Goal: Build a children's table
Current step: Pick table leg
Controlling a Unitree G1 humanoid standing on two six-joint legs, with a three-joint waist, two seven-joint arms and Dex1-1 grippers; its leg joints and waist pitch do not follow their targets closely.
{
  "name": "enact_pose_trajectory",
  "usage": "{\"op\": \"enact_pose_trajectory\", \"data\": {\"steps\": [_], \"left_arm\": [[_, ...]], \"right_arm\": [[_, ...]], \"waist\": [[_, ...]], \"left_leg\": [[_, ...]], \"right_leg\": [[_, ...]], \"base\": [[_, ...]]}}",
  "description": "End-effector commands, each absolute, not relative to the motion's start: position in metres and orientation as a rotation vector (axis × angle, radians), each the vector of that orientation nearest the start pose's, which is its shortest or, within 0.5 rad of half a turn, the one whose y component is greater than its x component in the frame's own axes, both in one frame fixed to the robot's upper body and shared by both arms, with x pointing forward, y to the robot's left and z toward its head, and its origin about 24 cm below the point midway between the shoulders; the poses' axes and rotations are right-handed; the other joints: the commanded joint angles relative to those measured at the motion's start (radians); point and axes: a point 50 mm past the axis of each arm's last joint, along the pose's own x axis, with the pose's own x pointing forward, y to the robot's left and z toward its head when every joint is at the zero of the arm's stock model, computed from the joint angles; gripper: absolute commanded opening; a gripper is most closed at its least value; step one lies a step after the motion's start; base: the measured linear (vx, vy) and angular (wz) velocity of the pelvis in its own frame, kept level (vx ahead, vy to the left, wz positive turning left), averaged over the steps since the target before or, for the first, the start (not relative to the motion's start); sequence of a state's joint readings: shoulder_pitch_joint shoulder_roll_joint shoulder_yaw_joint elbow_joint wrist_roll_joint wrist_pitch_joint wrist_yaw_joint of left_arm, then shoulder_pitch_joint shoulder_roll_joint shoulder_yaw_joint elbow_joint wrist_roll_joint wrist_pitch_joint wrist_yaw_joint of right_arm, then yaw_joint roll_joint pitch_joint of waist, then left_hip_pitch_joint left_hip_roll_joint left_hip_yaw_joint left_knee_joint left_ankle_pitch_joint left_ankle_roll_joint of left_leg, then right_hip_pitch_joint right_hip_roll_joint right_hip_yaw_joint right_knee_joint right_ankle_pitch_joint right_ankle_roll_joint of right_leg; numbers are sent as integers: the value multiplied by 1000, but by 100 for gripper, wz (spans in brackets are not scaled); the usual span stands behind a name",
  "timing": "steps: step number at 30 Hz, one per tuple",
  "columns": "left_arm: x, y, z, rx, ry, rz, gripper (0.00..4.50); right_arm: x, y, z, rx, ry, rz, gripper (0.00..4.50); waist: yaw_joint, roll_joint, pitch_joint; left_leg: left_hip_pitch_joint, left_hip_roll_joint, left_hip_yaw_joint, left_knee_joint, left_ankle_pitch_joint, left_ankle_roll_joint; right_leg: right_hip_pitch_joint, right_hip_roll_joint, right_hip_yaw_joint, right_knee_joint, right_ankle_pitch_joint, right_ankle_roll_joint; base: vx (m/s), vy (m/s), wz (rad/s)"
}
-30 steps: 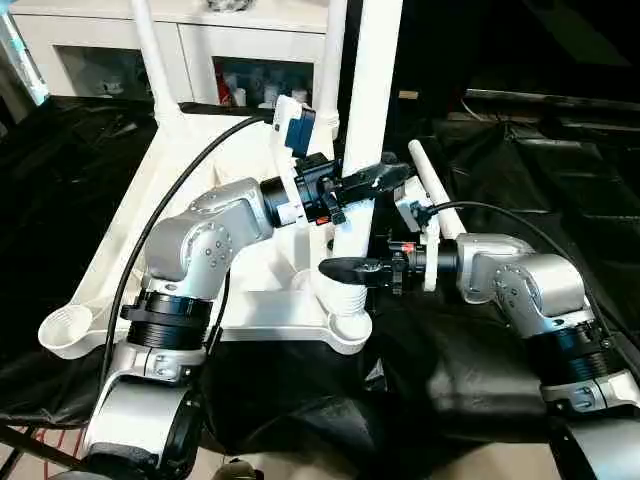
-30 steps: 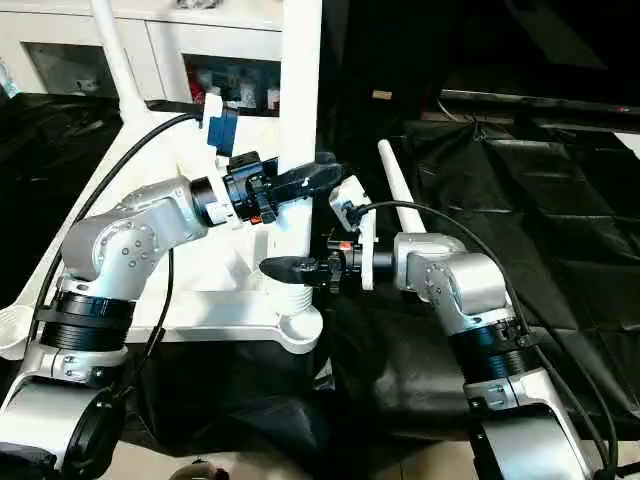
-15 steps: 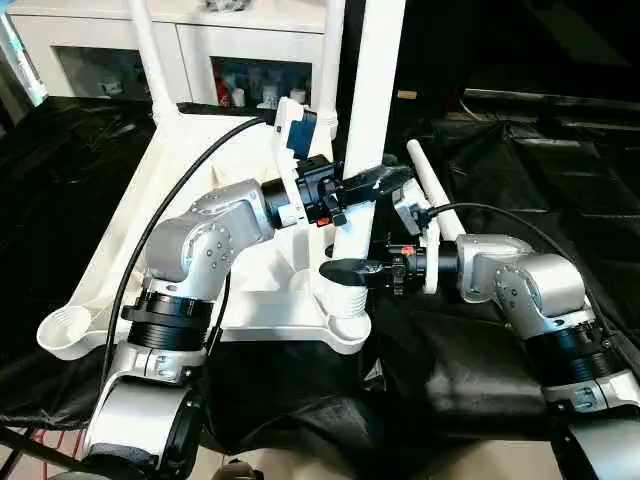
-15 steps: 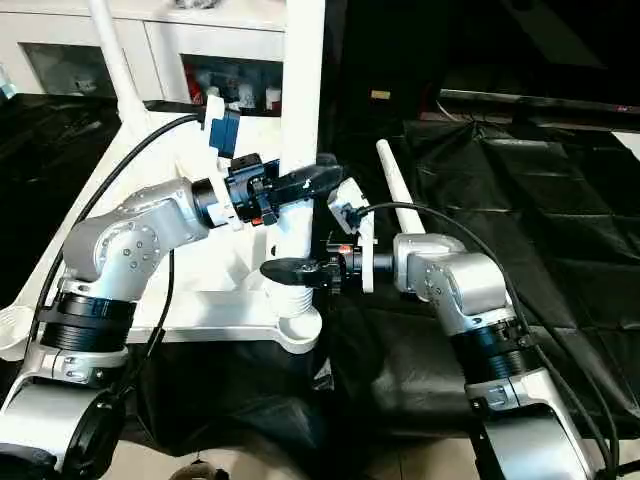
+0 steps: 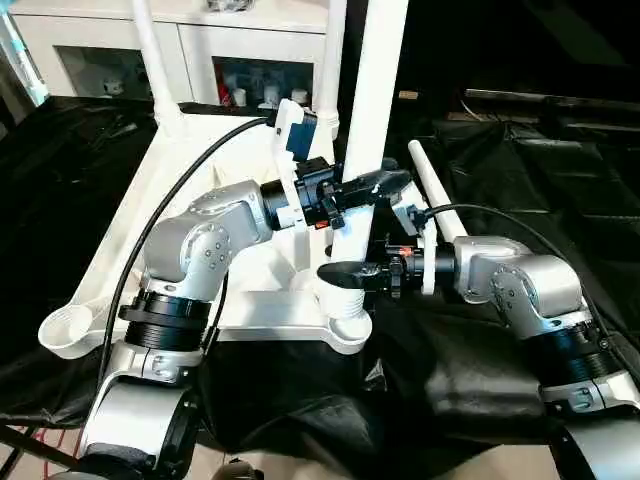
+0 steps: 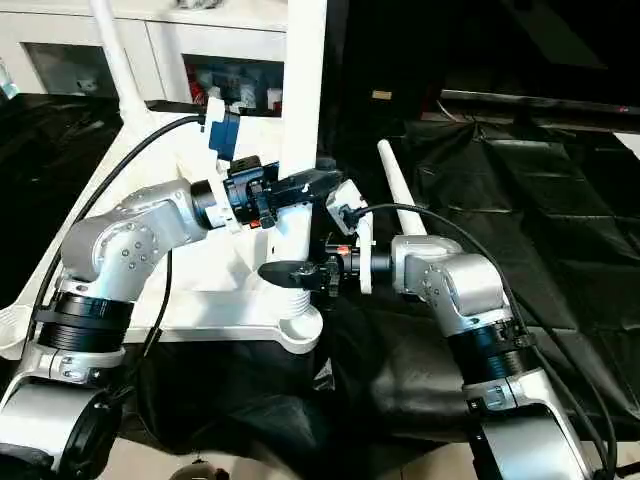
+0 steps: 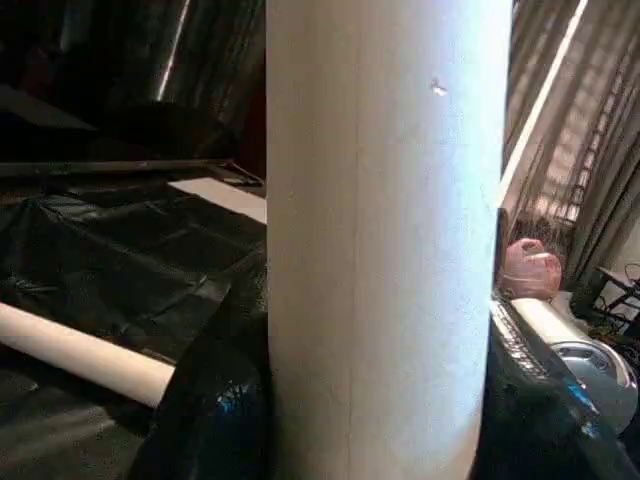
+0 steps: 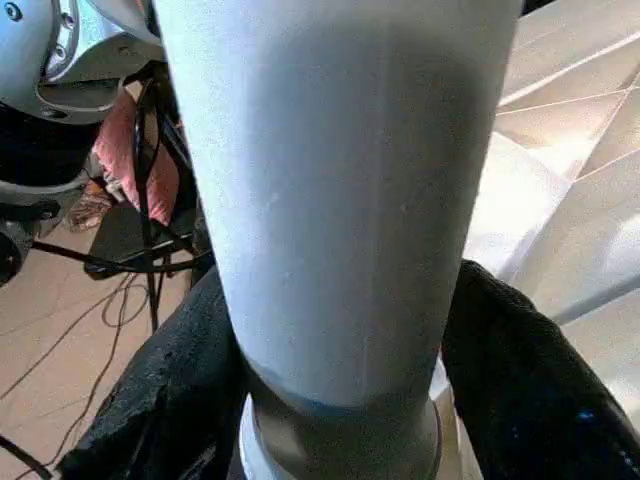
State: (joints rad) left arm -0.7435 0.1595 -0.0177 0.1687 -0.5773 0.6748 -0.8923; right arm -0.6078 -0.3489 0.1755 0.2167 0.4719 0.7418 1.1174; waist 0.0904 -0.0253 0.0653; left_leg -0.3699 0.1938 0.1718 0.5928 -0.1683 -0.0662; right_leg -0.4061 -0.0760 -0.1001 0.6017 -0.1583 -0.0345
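White tube leg (image 5: 372,110) stands upright in the upturned tabletop's (image 5: 190,170) near corner socket (image 5: 345,300); left claw (image 5: 375,186) clamps it higher up, right claw (image 5: 345,273) hugs it just above the socket.

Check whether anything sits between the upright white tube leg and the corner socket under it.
Nothing visible: the white tube leg stands in the round corner socket, left gripper and right gripper around it.

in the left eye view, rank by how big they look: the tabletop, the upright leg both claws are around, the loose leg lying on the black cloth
1. tabletop
2. upright leg, nearer the camera and cut off by the picture's top edge
3. loose leg, partly hidden behind the right arm, so unsure
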Motion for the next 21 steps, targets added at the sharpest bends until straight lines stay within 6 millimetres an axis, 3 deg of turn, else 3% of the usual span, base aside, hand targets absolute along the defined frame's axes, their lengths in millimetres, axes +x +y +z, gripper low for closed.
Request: {"op": "enact_pose_trajectory", "data": {"steps": [1, 21], "left_arm": [[322, 65, 187, -323, 5, -1333, 186], [321, 65, 185, -318, 9, -1333, 186]], "right_arm": [[306, -109, 113, 210, 429, 1354, 285], [307, -109, 114, 220, 419, 1351, 285]], "waist": [[3, 2, -83], [4, 0, -83]], "left_leg": [[8, 33, -7, -56, -155, 24], [8, 32, -7, -55, -154, 24]], "right_leg": [[67, -67, 52, -72, -252, -150], [68, -68, 52, -73, -265, -143]], "base": [[0, 0, 0], [0, 0, 0]]}}
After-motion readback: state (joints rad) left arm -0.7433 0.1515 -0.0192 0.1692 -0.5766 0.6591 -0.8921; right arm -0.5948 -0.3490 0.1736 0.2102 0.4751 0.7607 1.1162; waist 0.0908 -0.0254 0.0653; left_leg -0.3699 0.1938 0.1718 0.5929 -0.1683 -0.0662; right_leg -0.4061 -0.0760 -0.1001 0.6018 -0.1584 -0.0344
